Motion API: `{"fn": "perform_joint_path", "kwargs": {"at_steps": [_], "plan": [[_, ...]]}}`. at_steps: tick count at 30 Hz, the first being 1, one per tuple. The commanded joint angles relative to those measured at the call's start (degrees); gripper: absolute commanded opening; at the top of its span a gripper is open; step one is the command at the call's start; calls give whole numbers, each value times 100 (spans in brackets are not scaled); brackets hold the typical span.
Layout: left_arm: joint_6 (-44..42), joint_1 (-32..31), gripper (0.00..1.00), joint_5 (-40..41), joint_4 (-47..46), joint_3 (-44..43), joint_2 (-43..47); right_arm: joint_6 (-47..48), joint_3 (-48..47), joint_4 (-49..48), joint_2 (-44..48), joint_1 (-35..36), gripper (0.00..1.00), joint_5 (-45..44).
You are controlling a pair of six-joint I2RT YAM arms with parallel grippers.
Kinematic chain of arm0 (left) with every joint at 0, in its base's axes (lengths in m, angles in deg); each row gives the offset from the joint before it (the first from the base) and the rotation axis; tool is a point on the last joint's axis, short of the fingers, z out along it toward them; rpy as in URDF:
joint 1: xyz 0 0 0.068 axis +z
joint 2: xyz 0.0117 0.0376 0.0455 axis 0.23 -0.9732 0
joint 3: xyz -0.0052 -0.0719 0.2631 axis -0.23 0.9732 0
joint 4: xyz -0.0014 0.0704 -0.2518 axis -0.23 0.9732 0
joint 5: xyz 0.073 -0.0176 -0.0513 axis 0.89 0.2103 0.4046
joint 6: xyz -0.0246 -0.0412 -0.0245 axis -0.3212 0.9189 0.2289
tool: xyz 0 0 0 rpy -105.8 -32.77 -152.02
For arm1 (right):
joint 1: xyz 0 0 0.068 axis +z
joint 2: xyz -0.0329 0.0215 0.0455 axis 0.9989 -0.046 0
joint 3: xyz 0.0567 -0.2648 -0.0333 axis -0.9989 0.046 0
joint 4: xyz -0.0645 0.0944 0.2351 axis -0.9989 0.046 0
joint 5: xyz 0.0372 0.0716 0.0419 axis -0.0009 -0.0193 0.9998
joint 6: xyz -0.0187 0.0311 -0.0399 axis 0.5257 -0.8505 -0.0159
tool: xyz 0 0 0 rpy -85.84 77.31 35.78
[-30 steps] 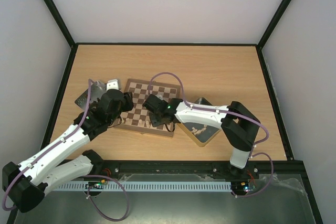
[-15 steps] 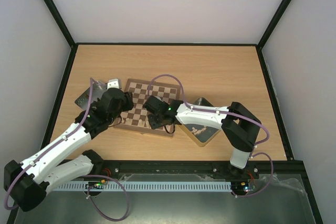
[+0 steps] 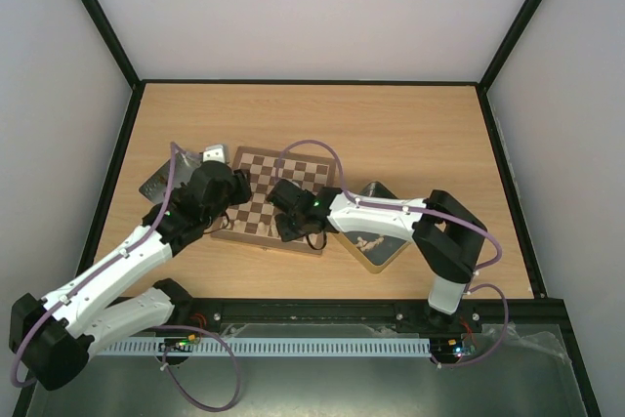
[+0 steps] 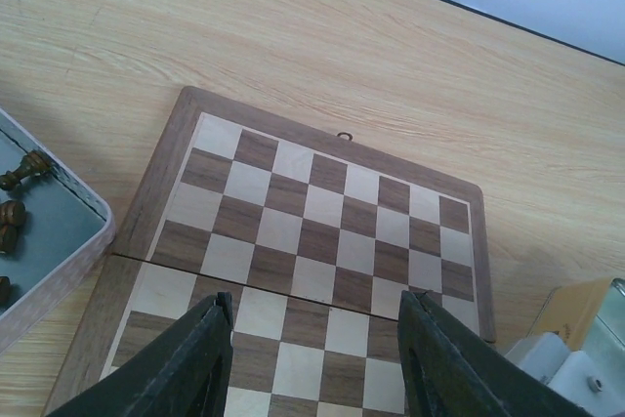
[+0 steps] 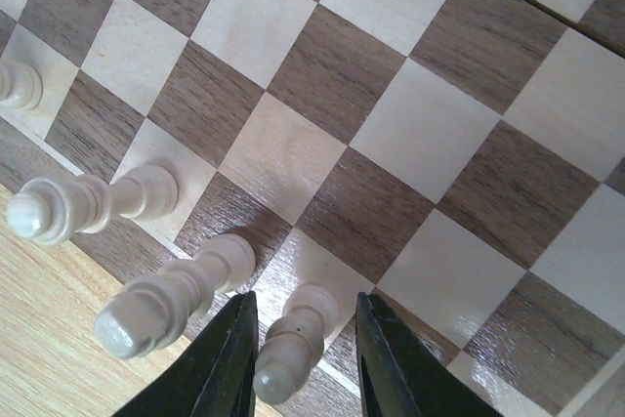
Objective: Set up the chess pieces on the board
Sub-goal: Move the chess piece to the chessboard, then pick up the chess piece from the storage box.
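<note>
The board (image 4: 322, 231) lies flat — cream and brown checkers, mid-brown border. 4 pale chess pieces (image 5: 181, 290) stand upright along 1 edge row.

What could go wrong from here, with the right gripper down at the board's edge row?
1. The right gripper straddles a pale piece, and the neighbouring pale piece stands just outside one finger. Opening wider or pulling away sideways could topple it.
2. The left gripper hangs open over the same board. In the top view the two wrists are close together, so a move by either arm might make them clash.
</note>
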Motion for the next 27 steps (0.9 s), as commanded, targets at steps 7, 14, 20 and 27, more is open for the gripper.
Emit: {"fn": "perform_joint_path", "kwargs": {"at_steps": [7,14,20,27], "plan": [[1,47,50,-61,-21,-275,22,-526,46,-80,974,-3,33,-809],[-43,52,54,-372,-123,-131,109,-1056,680,-83,2035,-539,40,-1956],[66,55,55,-892,-419,-4,92,-1449,1887,-121,3321,-1672,45,-2270],[169,56,55,-1211,-635,-148,-275,-956,2696,-659,3354,-2404,35,-1376]]}}
